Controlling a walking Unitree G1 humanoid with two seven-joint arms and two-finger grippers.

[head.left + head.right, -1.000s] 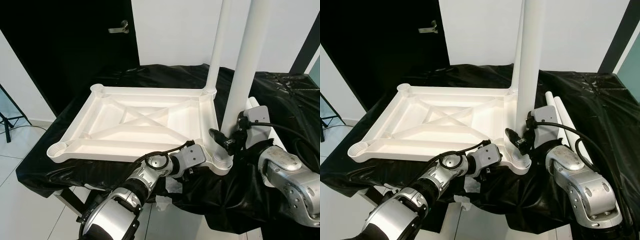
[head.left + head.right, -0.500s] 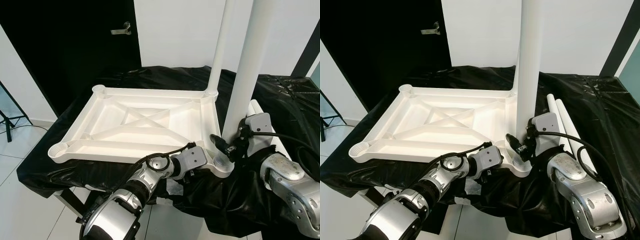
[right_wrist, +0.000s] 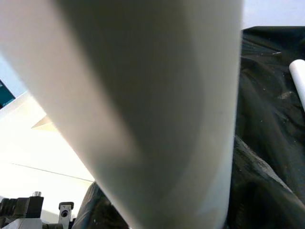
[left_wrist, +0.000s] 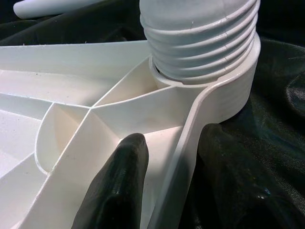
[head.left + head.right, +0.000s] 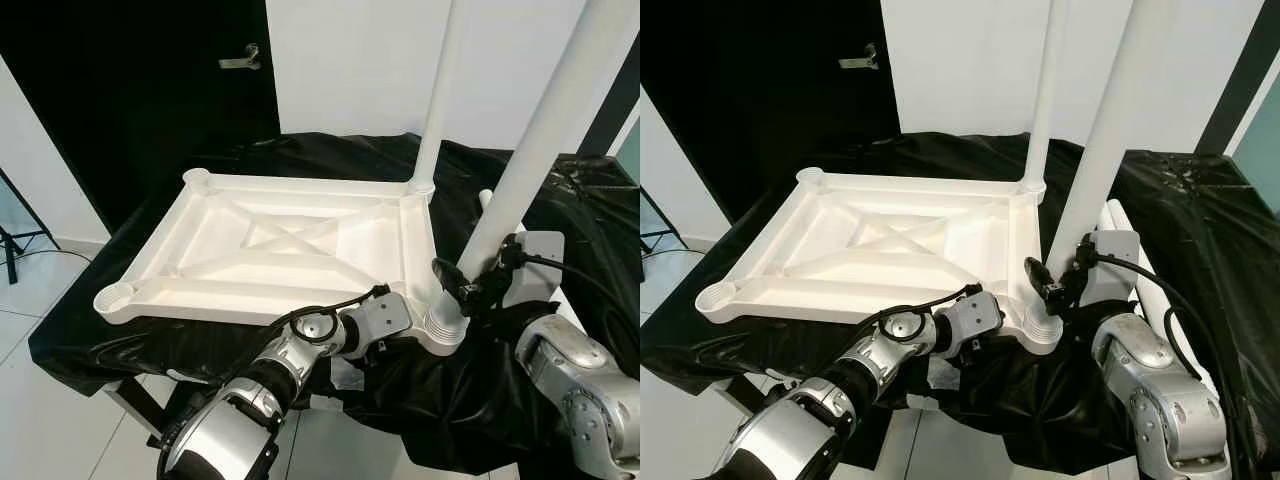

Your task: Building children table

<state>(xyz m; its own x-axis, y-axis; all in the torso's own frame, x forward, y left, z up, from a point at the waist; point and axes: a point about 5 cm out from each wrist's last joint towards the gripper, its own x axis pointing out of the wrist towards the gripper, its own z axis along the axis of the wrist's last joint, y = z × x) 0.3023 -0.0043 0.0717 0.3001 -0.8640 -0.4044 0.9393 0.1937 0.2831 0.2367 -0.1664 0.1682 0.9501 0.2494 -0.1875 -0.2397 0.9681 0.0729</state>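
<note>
White plastic made up the whole job: an upturned tabletop point(image 5: 290, 245) lay on a black sheet point(image 5: 560, 190), one leg point(image 5: 441, 95) already upright in its far right corner socket. The right gripper point(image 5: 472, 290) was closed around a second leg point(image 5: 535, 140), whose threaded end sat in the near right socket point(image 5: 444, 325) but leaned away to the right. The left gripper point(image 4: 167, 186) pinched the tabletop's rim beside that socket, one finger point(image 4: 119, 181) inside and one outside. To seat the leg well, it probably needed bringing upright over the socket before turning, lest the threads cross, with the left grip steadying the top. Two spare legs point(image 5: 1130, 245) lay near on the sheet.
</note>
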